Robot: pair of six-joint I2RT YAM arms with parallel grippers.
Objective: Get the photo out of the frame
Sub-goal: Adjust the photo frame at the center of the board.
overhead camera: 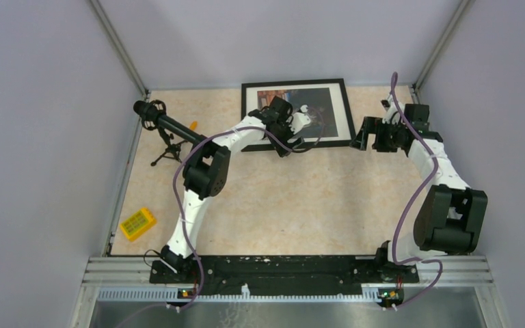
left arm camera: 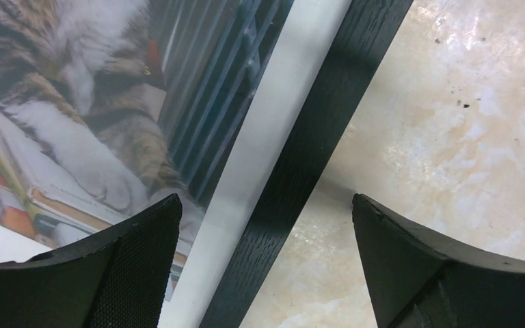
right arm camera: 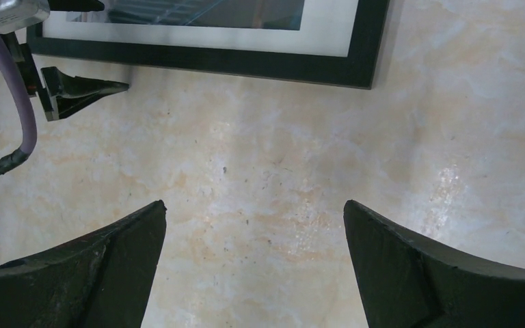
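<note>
I see the frame [overhead camera: 294,84] lying face up at the far edge of the bench [overhead camera: 280,198], with the cat photo [left arm camera: 75,102] inside it. My left gripper [left arm camera: 266,205] is spread wide and empty, one finger over the photo and the other over bare bench, astride the black border. My right gripper [right arm camera: 254,205] is also wide and holds nothing; it hovers over the bench just beside the frame's near right corner.

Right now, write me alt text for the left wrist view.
The left tool stands open, the frame's black border running diagonally between its fingers. One side shows the photo, a tabby cat on books with a white margin; the other, marbled table.
</note>
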